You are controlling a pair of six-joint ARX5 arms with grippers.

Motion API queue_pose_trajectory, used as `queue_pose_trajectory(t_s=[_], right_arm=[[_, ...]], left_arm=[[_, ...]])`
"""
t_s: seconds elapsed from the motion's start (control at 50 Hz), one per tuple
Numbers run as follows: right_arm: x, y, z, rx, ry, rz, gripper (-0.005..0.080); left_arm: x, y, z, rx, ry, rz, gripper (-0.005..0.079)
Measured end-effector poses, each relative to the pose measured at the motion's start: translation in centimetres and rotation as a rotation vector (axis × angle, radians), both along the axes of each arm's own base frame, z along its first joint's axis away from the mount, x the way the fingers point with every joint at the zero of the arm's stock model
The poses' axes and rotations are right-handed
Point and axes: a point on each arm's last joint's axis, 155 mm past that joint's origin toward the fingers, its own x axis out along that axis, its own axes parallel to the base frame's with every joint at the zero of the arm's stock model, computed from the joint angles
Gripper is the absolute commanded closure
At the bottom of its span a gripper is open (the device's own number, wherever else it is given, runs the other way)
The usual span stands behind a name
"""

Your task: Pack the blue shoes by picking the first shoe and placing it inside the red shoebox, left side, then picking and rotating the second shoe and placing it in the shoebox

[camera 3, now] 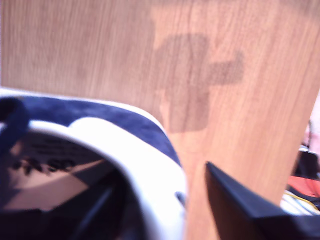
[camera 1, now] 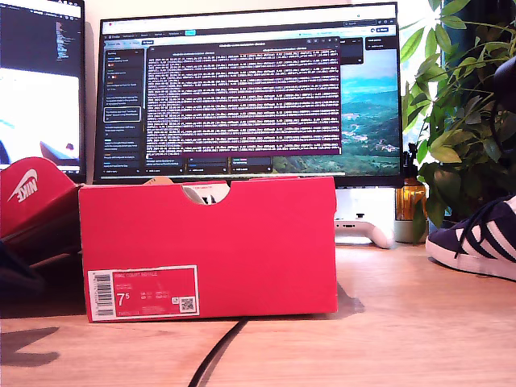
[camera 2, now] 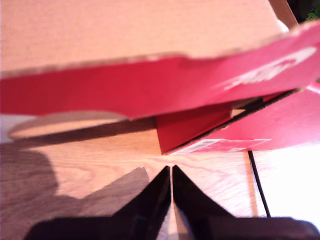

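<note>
One wide wooden tabletop (camera 1: 419,322) carries everything we see. Behind it stand two lit monitors (camera 1: 250,89), and a leafy plant (camera 1: 463,105) fills the exterior view's right.

Next in size is the red shoebox (camera 1: 208,246), standing upright near the middle of the exterior view, its half-round notch at the top edge and its white label marked 7.5 low on the front. Its red lid (camera 1: 32,193) with a white swoosh hangs open toward the exterior view's left. A dark cable (camera 1: 218,351) runs from under the box toward the camera.

One blue shoe (camera 1: 480,238), navy with white stripes and a white sole, shows at the exterior view's right edge, well apart from the box.

Our first tool (camera 2: 171,172) sits low over the tabletop just beside the lid, its two dark fingers pressed together with nothing between them.

Our second tool (camera 3: 192,200) straddles the white-lined collar of the shoe; it seems to pinch the collar, though the blur makes that uncertain. One dark finger (camera 3: 245,210) shows outside the shoe.
</note>
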Motion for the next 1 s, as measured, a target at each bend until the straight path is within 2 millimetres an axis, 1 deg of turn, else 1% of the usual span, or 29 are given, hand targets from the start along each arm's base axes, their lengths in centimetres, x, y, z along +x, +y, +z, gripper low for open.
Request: queue_pose_trajectory(t_s=[0.06, 0.08, 0.12, 0.22, 0.24, 0.28, 0.3, 0.34, 0.36, 0.4, 0.42, 0.48, 0.5, 0.52, 0.54, 0.56, 0.62, 0.66, 0.7, 0.72, 0.76, 0.78, 0.82, 0.84, 0.88, 0.9, 0.94, 0.98, 1.0], right_arm=[[0.2, 0.0, -0.1, 0.002, -0.007, 0.016, 0.0765], [0.2, 0.0, -0.1, 0.001, 0.003, 0.063, 0.0765], [0.2, 0.0, -0.1, 0.000, 0.011, 0.098, 0.0765], [0.3, -0.4, 0.0, -0.012, 0.010, 0.112, 0.0765], [0.4, -0.5, 0.0, -0.014, 0.026, 0.213, 0.0765], [0.7, -0.7, 0.0, -0.018, 0.019, 0.229, 0.0765], [0.8, -0.8, 0.0, -0.020, 0.028, 0.302, 0.0765], [1.1, -0.8, 0.0, -0.020, 0.029, 0.329, 0.0765], [1.2, -0.8, 0.1, -0.021, 0.039, 0.396, 0.0765], [1.6, -0.7, 0.1, -0.022, 0.036, 0.454, 0.0765], [1.9, -0.6, 0.2, -0.024, 0.042, 0.526, 0.0765], [2.8, -0.6, 0.6, -0.033, 0.020, 0.546, 0.0765], [3.1, -0.6, 0.8, -0.040, 0.030, 0.644, 0.0765], [3.4, -0.6, 1.0, -0.043, 0.021, 0.644, 0.0765], [3.7, -0.6, 1.3, -0.045, 0.011, 0.644, 0.0765], [4.0, -0.6, 1.6, -0.051, 0.012, 0.693, 0.0765], [5.0, -0.7, 2.6, -0.068, -0.011, 0.737, 0.0765], [5.8, -0.9, 3.4, -0.090, -0.021, 0.807, 0.0765], [6.6, -1.0, 4.2, -0.102, -0.047, 0.803, 0.0765], [7.1, -1.1, 4.8, -0.119, -0.047, 0.884, 0.0765], [7.9, -1.2, 5.8, -0.134, -0.073, 0.888, 0.0765], [8.3, -1.2, 6.2, -0.150, -0.069, 0.952, 0.0765], [9.1, -1.2, 7.2, -0.167, -0.096, 0.962, 0.0765], [9.4, -1.2, 7.7, -0.184, -0.091, 1.025, 0.0765], [10.1, -1.2, 8.8, -0.200, -0.116, 1.048, 0.0765], [10.5, -0.9, 9.4, -0.201, -0.127, 1.099, 0.0765], [11.2, -0.3, 10.5, -0.194, -0.170, 1.120, 0.0765], [11.9, 0.4, 11.8, -0.196, -0.206, 1.195, 0.0765], [12.3, 0.8, 12.4, -0.186, -0.236, 1.202, 0.0765]], left_arm=[[0.0, 0.0, 0.0, 0.000, 0.000, 0.000, 0.0762], [0.0, 0.0, 0.0, 0.000, 0.000, 0.000, 0.0762], [0.0, 0.0, 0.0, 0.000, 0.000, 0.000, 0.0762], [0.0, 0.0, 0.0, 0.000, 0.000, 0.000, 0.0762], [0.0, 0.0, 0.0, 0.000, 0.000, 0.000, 0.0762], [0.0, 0.0, 0.0, 0.000, 0.000, 0.000, 0.0762], [0.0, 0.0, 0.0, 0.000, 0.000, 0.000, 0.0762], [0.0, 0.0, 0.0, 0.000, 0.000, 0.000, 0.0762], [0.0, 0.0, 0.0, 0.000, 0.000, 0.000, 0.0762], [0.0, 0.0, 0.0, 0.000, 0.000, 0.000, 0.0762], [0.0, 0.0, 0.0, 0.000, 0.000, 0.000, 0.0762], [0.0, 0.0, 0.0, 0.000, 0.001, 0.000, 0.0762], [0.0, 0.0, 0.0, 0.001, 0.002, 0.000, 0.0762], [0.0, 0.0, -0.1, 0.001, 0.003, 0.000, 0.0762], [-0.1, 0.0, -0.1, 0.001, 0.005, 0.000, 0.0762], [-0.1, 0.0, -0.1, 0.002, 0.007, 0.000, 0.0762], [-0.1, 0.0, -0.2, 0.003, 0.011, 0.000, 0.0762], [-0.2, 0.0, -0.3, 0.004, 0.013, 0.000, 0.0762], [-0.2, 0.0, -0.3, 0.004, 0.014, 0.000, 0.0762], [-0.2, 0.0, -0.3, 0.004, 0.014, 0.000, 0.0762], [-0.2, 0.0, -0.3, 0.004, 0.014, 0.000, 0.0762], [-0.2, 0.0, -0.3, 0.004, 0.014, 0.000, 0.0762], [-0.2, 0.0, -0.3, 0.004, 0.014, 0.000, 0.0762], [-0.2, 0.0, -0.3, 0.004, 0.014, 0.000, 0.0762], [-0.2, 0.0, -0.3, 0.004, 0.014, 0.000, 0.0762], [-0.2, 0.0, -0.3, 0.004, 0.014, 0.000, 0.0762], [-0.2, 0.0, -0.3, 0.004, 0.014, 0.000, 0.0762], [-0.2, 0.0, -0.3, 0.004, 0.014, 0.000, 0.0762], [-0.2, 0.0, -0.3, 0.004, 0.014, 0.000, 0.0762]])
